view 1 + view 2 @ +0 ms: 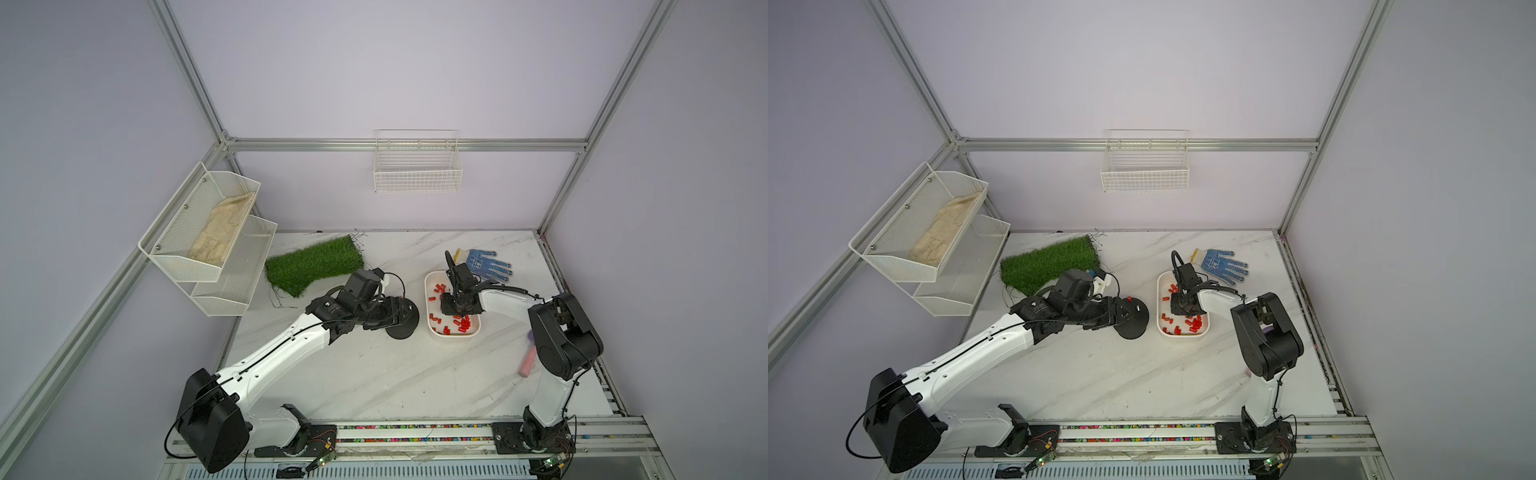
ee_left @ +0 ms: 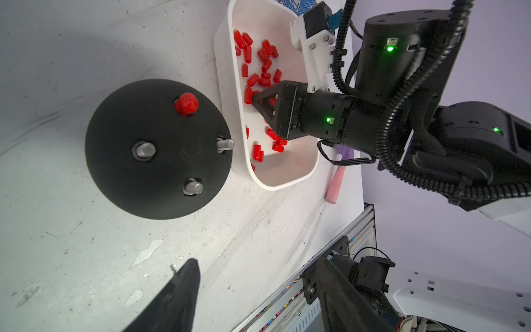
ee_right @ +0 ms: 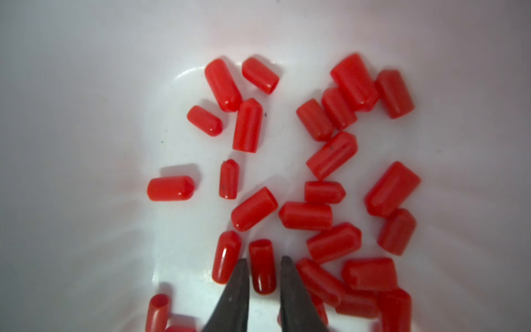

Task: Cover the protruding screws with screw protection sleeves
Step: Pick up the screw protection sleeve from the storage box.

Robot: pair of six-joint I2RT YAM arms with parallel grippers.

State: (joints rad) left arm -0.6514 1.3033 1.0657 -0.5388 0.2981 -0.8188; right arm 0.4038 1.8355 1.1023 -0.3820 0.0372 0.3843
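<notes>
Looking into the white tray (image 2: 287, 184), you see loose screw protection sleeves (image 3: 253, 208) scattered over its floor. Your right gripper (image 3: 264, 260) reaches in, jaws narrow, straddling one sleeve without quite touching it. Just beside the tray, the black base (image 2: 120, 120) carries one red-capped stud (image 2: 186, 103) and three bare protruding screws (image 2: 143, 150). Your left gripper (image 2: 257, 260) hangs near it, wide and empty. The wall shelf's upper bin (image 1: 187, 208) holds beige cloth (image 1: 224, 228).

White marbled table (image 1: 374, 374) — grass mat (image 1: 311, 262), black dome base (image 1: 402, 330), white tray (image 1: 427, 299), blue glove (image 1: 488, 264), pink cylinder (image 1: 528, 363)
</notes>
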